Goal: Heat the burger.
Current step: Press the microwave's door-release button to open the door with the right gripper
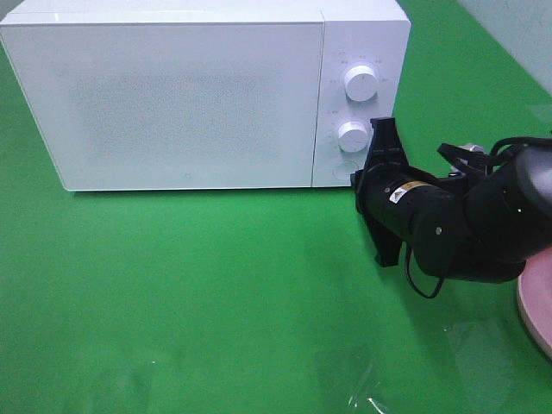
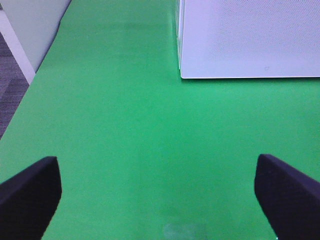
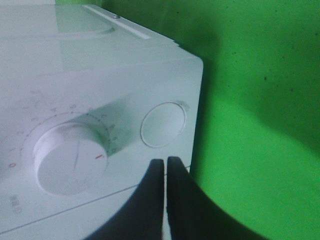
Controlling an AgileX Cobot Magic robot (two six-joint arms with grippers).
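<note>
Your right gripper [image 3: 164, 161] is pointing, pinched shut, at the round button [image 3: 162, 125] on the microwave [image 1: 172, 95]; your left gripper [image 2: 156, 162] is gaping empty. The burger is not showing: likely soft, so grip the bun gently.

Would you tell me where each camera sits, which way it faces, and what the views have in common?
Exterior high: mounted above, looking down on the microwave and green table; the right arm shows.
Left wrist: low over the table, facing the microwave's corner; the open left pincer shows.
Right wrist: close to the control panel, facing the round button; the shut right pincer shows.
Shared: all three see the microwave.
</note>
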